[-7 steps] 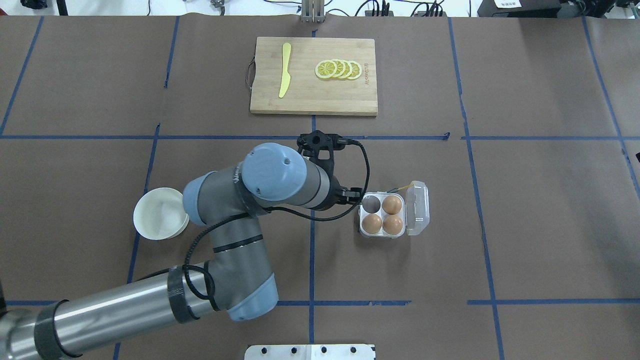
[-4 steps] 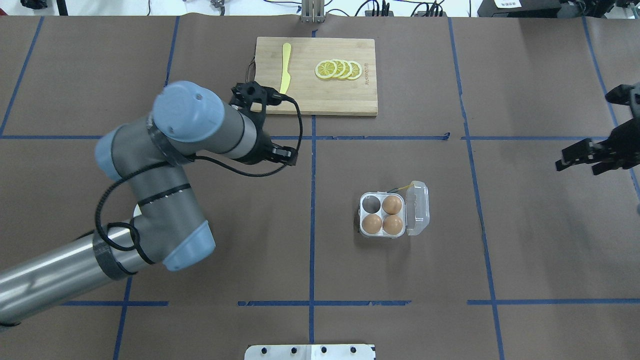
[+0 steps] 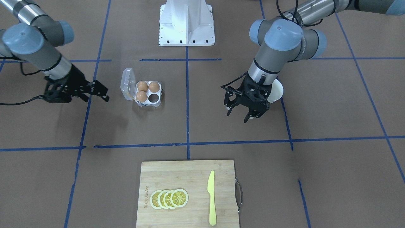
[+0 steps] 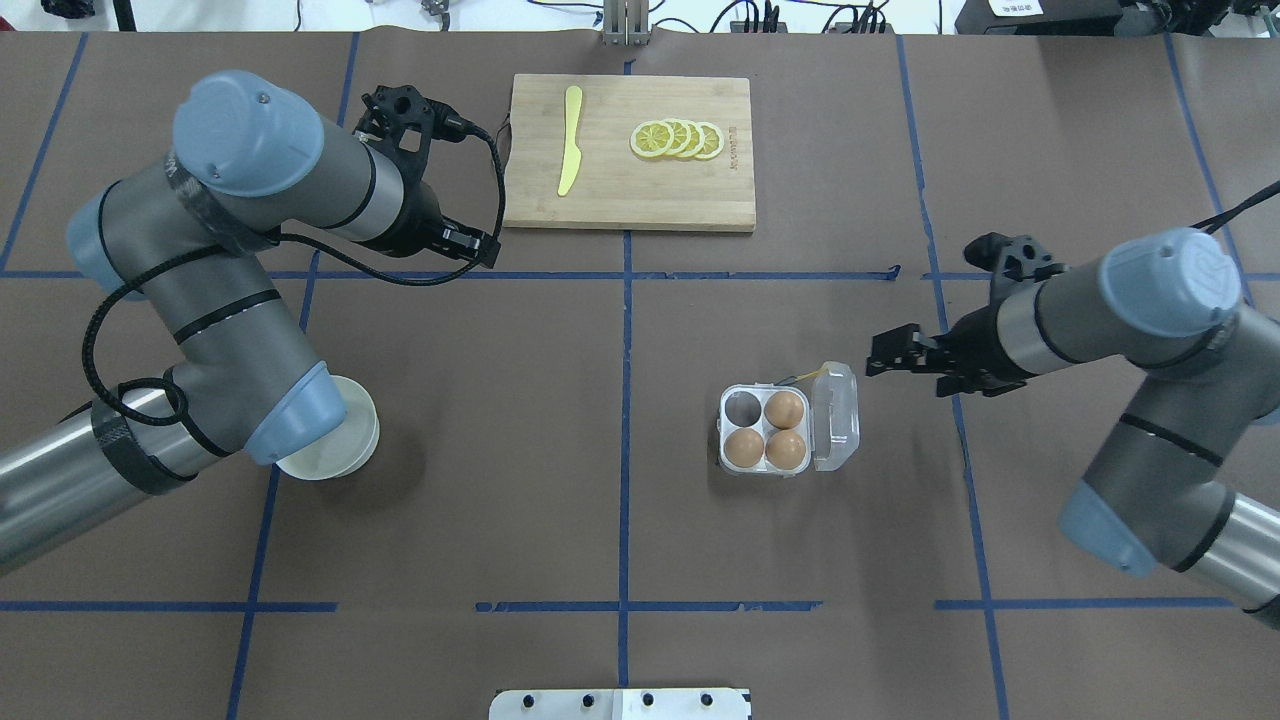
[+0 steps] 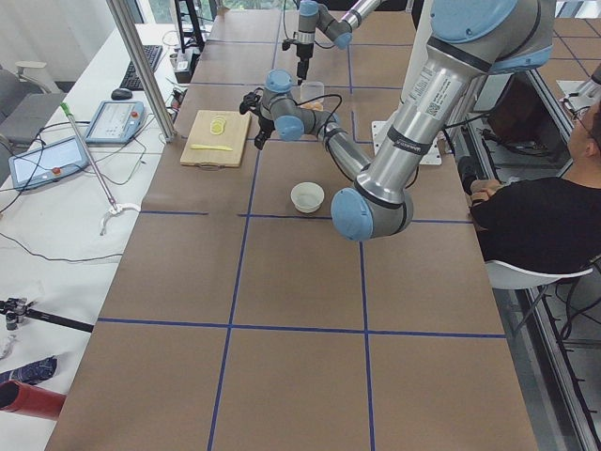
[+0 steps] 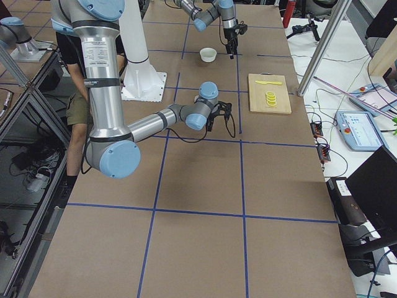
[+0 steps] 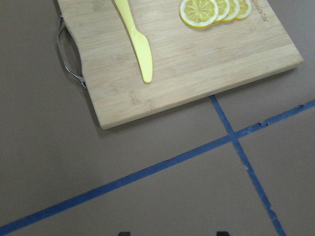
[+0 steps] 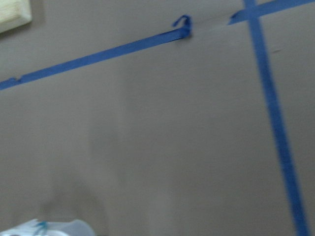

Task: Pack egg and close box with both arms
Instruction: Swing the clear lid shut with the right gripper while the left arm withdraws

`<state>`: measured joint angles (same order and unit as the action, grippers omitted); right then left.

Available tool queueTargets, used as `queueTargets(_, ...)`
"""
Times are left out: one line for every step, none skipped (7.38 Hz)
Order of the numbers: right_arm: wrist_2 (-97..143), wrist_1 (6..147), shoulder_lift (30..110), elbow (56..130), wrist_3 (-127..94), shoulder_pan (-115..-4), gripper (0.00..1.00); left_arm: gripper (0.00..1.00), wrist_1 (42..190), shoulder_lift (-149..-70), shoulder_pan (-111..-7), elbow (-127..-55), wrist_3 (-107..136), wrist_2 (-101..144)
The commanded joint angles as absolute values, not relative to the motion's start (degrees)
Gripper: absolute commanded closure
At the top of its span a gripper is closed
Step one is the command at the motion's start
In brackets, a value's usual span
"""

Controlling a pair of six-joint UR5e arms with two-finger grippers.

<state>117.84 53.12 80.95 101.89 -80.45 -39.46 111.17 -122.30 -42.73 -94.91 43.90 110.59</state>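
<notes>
The clear box (image 4: pixel 728 462) (image 3: pixel 158 94) stands right of the table's middle, its lid (image 4: pixel 836 416) (image 3: pixel 127 79) open on the robot's right. Three tan eggs (image 4: pixel 785 408) (image 3: pixel 142 85) fill three cells; the far-left cell (image 4: pixel 742 405) is empty. My right gripper (image 4: pixel 880 362) (image 3: pixel 102 91) is open and empty, just right of the lid and above the table. My left gripper (image 3: pixel 238 116) (image 4: pixel 480 250) is open and empty, far left of the box, near the cutting board's corner. A corner of the lid (image 8: pixel 49 228) shows in the right wrist view.
A wooden cutting board (image 4: pixel 640 190) (image 7: pixel 197 64) at the back middle carries a yellow knife (image 4: pixel 570 140) and lemon slices (image 4: pixel 678 138). A white bowl (image 4: pixel 335 455) (image 3: pixel 276 91) sits under the left arm's elbow. The white pedestal (image 3: pixel 186 22) stands at the robot's edge.
My left arm swung away from the box to the back left, toward the cutting board. My right arm came in from the right edge up to the box's lid. The box and eggs have not moved.
</notes>
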Motion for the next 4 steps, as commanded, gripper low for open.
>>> queueTargets(115.14, 56.92, 72.55, 102.39, -85.60, -36.48, 0.00, 0.34, 111.27, -121.64, -43.77, -94.66, 43.24, 110.65)
queueTargets(115.22, 63.39, 69.90, 105.09, -85.61, -36.21, 0.00, 0.34, 111.18, -121.55, -44.38, -94.66, 42.11, 110.65)
queueTargets(115.31, 67.28, 69.70, 107.29, -85.61, -36.21, 0.00, 0.33, 111.18, -121.47, -45.17, -94.92, 39.84, 110.65)
queueTargets(115.75, 67.41, 70.65, 108.45, -85.52, -36.56, 0.00, 0.33, 111.09, -121.20, -46.22, -95.10, 39.47, 110.92)
